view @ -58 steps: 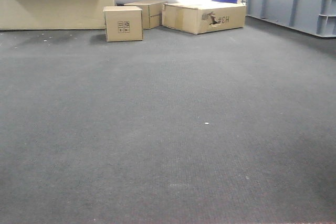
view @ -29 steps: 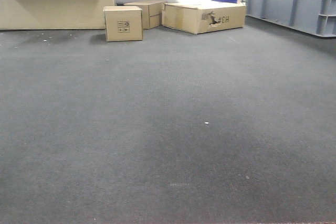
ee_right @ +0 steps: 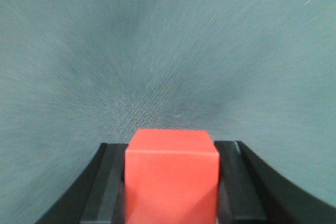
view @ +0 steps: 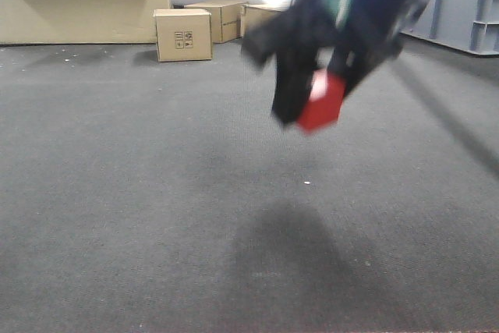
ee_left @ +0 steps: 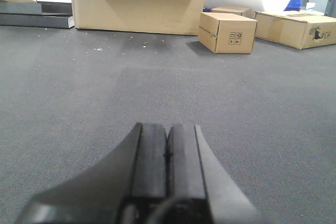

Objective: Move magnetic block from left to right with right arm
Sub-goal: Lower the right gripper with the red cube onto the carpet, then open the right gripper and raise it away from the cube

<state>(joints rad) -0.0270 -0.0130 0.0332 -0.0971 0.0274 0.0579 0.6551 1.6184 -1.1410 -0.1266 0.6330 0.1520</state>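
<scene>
From the front view I see the right gripper [view: 316,103] hanging in the air above the dark carpet floor [view: 156,193], blurred, with the red magnetic block [view: 320,102] held between its two black fingers [view: 290,91]. The block is clear of the floor, and a soft shadow [view: 288,263] lies on the carpet below and in front of the jaws. Only this view shows how high the block is; the rest of the arm is too blurred to describe.

The right wrist view shows what the front view cannot: the block [ee_right: 171,177] sits squarely between the jaws, one black pad touching its left face and one touching its right face, and its top face and near face are plain. Beyond the jaws there is only carpet [ee_right: 168,51], smeared by blur.

The left wrist view shows the left gripper [ee_left: 167,156] alone. Its two pads are pressed together with nothing between them, well above the carpet. No block is seen here.

I count one red block and two grippers. In the left wrist view, far ahead of the closed jaws, I count one small cardboard box [ee_left: 227,33] with printed symbols, a flat long box [ee_left: 302,29] to its right, another small one [ee_left: 232,11] behind it, and one large box [ee_left: 137,1] to the left.
</scene>
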